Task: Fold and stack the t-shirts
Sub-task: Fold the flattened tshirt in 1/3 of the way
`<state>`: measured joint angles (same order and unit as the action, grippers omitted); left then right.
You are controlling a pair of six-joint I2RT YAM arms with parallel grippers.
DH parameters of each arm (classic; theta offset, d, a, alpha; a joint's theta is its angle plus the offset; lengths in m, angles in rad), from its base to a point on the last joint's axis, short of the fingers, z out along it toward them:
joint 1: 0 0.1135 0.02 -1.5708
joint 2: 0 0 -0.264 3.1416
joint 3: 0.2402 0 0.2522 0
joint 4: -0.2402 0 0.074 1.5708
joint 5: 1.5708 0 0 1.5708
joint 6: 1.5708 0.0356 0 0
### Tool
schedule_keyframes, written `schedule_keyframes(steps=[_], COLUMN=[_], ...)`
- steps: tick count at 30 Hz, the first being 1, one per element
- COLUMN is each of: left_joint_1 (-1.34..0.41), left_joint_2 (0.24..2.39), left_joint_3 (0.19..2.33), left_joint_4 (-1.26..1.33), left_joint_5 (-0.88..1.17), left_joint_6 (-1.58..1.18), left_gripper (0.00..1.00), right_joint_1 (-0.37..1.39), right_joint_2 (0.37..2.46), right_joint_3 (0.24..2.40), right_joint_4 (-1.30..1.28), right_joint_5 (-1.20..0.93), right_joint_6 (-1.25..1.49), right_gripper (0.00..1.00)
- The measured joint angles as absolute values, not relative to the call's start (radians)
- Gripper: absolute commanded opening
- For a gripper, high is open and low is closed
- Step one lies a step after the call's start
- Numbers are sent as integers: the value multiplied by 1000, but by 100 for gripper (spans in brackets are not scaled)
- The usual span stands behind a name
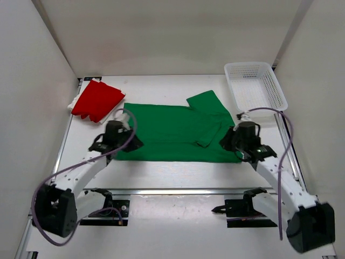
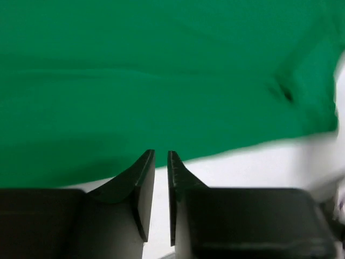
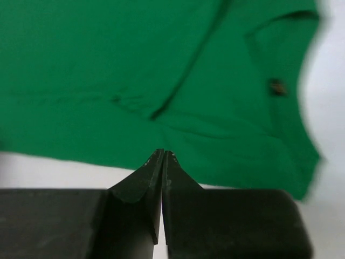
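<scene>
The green t-shirt [image 1: 172, 132] lies spread flat mid-table, its right sleeve folded inward. The red t-shirt [image 1: 97, 100] lies folded at the back left on the cream-white t-shirt [image 1: 72, 103], of which only edges show. My left gripper [image 1: 129, 142] hovers at the green shirt's near left edge. In the left wrist view it [image 2: 160, 154] is almost shut, a narrow slit between its jaws, holding nothing, with green cloth [image 2: 161, 70] just ahead. My right gripper [image 1: 229, 142] is at the near right edge. In the right wrist view it [image 3: 163, 152] is shut and empty over the cloth [image 3: 135, 65].
A white plastic mesh basket [image 1: 253, 86] stands at the back right. Bare white table [image 1: 178, 172] lies between the green shirt and the arm bases. White walls close in the left, back and right sides.
</scene>
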<state>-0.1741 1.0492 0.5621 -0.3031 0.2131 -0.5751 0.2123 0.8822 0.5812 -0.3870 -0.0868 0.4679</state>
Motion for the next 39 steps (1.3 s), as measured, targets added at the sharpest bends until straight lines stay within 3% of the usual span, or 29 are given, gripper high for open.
schedule_keyframes(steps=[2, 5, 7, 10, 18, 23, 35, 37, 39], left_joint_1=[-350, -476, -506, -558, -647, -648, -599, -590, -583], left_joint_2=[1108, 1199, 1256, 1338, 1449, 1451, 1427, 1409, 1390], left_joint_3=[592, 604, 603, 601, 546, 517, 435, 427, 421], left_joint_4=[-247, -146, -75, 26, 196, 239, 271, 271, 271], left_joint_5=[194, 190, 190, 182, 198, 198, 203, 203, 204], left_joint_6=[-577, -605, -632, -670, -734, -749, -760, -760, -760], left_gripper=[19, 16, 16, 18, 17, 17, 17, 17, 17], right_joint_1=[292, 322, 319, 316, 308, 315, 292, 285, 279], right_joint_2=[966, 1115, 1181, 1244, 1340, 1382, 1460, 1478, 1496], right_joint_3=[581, 573, 556, 533, 488, 481, 479, 484, 497], right_joint_4=[-303, -192, -113, -19, 131, 177, 266, 279, 278], right_joint_5=[-91, -113, -115, -125, -163, -177, -255, -283, -302], right_joint_6=[473, 487, 501, 521, 575, 593, 634, 640, 651], right_gripper=[0, 18, 35, 41, 36, 27, 20, 9, 5])
